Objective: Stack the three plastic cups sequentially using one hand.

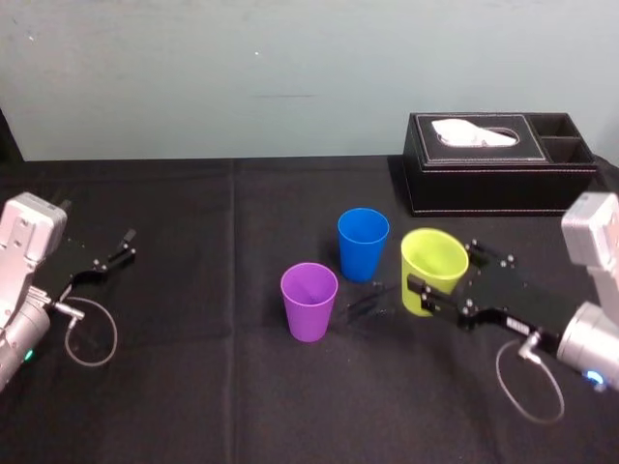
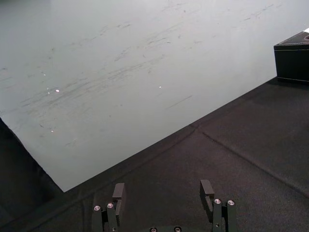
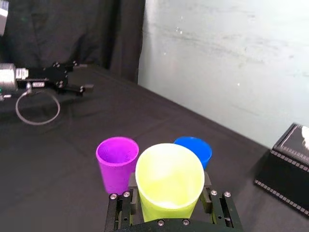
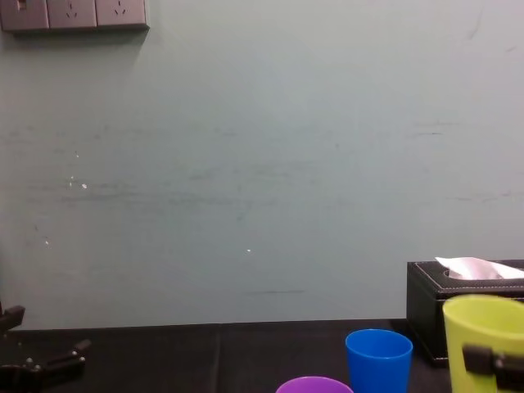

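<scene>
Yellow-green cup (image 1: 430, 253) is held by the right gripper (image 1: 444, 266), jaws closed partway on its walls below the rim, at approx. 3 o'clock of the purple cup (image 1: 309, 302) and 4 o'clock of the blue cup (image 1: 363, 244). First stacking step is judged in hand; whether it's off the table (image 1: 193, 387) can't be told. Next it must be carried over an upright cup, centred, lowered in. Right arm is extended from 4 o'clock, wrist low. Left gripper (image 1: 111, 253) is parked at 9 o'clock, jaws apart, empty.
</scene>
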